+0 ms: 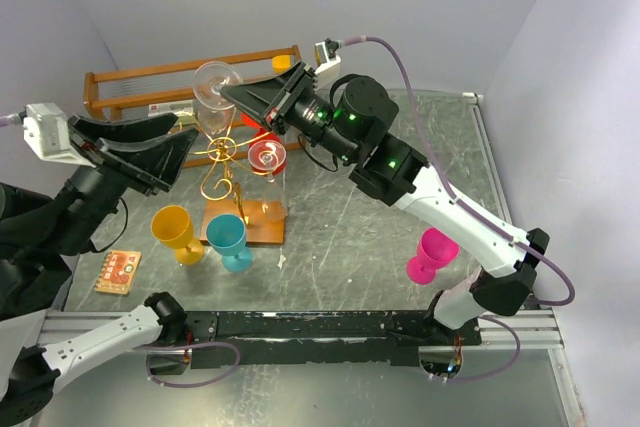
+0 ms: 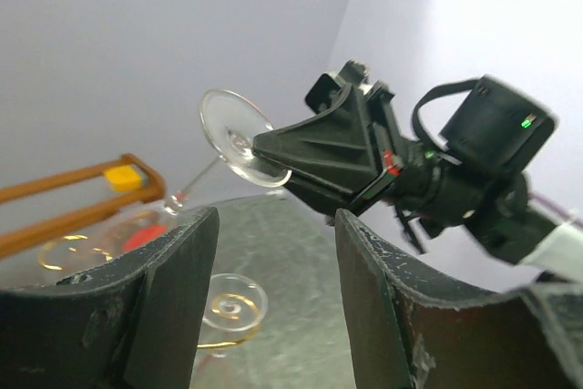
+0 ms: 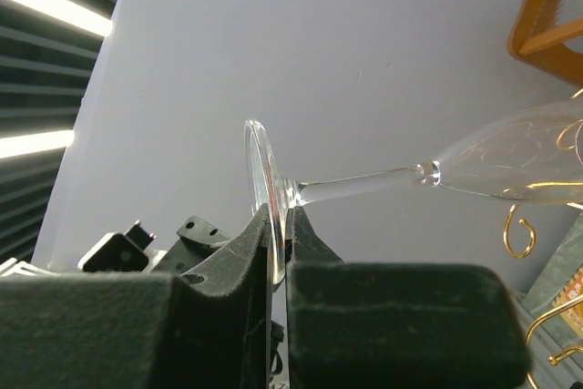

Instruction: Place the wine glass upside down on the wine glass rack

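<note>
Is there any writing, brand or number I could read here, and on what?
None can be read.
The small orange card on the table has print too small to make out.
The wine glass shows no visible marking.

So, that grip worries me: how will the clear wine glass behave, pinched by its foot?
Probably fragile: the wine glass is thin, with a slender stem. Likely slippery and apt to pivot, since the right gripper pinches only its smooth foot.
</note>
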{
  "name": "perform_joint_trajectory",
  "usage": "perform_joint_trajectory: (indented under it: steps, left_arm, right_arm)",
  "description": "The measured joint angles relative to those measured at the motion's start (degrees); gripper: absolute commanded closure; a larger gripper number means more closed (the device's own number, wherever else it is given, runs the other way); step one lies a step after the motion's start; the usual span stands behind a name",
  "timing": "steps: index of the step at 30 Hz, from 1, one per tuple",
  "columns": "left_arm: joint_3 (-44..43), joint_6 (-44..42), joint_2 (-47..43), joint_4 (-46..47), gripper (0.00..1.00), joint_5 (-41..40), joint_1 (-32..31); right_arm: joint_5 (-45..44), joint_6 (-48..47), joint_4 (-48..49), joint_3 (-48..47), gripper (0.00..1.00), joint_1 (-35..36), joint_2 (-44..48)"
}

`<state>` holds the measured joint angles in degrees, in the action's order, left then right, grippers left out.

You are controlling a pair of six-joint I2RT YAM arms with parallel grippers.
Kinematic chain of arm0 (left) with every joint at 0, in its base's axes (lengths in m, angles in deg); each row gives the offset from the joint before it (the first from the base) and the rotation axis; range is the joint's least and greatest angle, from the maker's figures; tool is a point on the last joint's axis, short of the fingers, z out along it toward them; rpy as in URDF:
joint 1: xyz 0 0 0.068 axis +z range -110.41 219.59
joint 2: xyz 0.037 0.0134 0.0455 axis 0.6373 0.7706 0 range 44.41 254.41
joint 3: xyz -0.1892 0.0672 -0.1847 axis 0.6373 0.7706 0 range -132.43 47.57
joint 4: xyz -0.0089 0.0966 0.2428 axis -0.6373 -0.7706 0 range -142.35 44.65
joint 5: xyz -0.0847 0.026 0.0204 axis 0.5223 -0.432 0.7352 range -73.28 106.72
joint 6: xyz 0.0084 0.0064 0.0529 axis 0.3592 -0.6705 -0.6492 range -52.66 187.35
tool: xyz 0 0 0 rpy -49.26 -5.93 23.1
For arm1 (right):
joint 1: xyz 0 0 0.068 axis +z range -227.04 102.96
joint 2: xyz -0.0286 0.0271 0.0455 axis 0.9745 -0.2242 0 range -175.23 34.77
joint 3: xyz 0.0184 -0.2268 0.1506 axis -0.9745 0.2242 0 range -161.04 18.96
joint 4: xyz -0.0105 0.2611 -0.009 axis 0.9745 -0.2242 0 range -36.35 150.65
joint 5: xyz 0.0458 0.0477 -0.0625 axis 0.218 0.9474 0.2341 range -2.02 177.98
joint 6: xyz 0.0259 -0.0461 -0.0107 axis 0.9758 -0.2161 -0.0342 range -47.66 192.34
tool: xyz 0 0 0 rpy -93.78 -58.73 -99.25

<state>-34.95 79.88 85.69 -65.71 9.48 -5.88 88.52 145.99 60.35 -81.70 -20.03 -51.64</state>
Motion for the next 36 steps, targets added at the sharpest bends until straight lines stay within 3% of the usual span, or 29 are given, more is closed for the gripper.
perform_joint_trajectory:
  steps: [8,13,20,25,28,31,32,36]
  left_arm:
    - [-1.55,17.94,0.5,-0.52,0.34,-2.8,0.0]
    - [-2.78,23.37,3.37,-0.42,0.41,-5.51,0.0]
    - [-2.89,26.14,6.1,-0.15,0.63,-7.87,0.0]
    - [-2.93,26.88,6.69,-0.02,0.7,-9.07,0.0]
    - [-2.95,26.95,6.6,0.13,0.9,-9.49,0.0]
    - [-3.28,27.21,6.82,0.2,0.93,-9.6,0.0]
    - [-3.5,27.15,6.97,0.42,0.93,-9.46,0.0]
    - [-5.03,25.79,7.91,0.44,0.93,-8.41,0.0]
  right_arm:
    - [2.62,-1.22,0.0,-0.02,1.0,-0.07,0.0]
    - [4.42,-2.78,-0.02,0.0,1.0,-0.07,0.0]
    - [6.78,-4.52,0.0,0.09,1.0,-0.24,0.37]
    - [8.48,-5.46,0.02,1.01,1.0,-0.28,1.29]
    - [9.55,-5.64,0.2,1.42,1.0,-0.28,1.49]
    - [10.21,-6.21,0.7,1.66,1.0,-0.28,1.66]
    - [10.23,-6.6,1.07,1.79,0.98,-0.28,1.7]
    - [10.73,-7.41,2.32,1.81,0.72,-0.35,1.99]
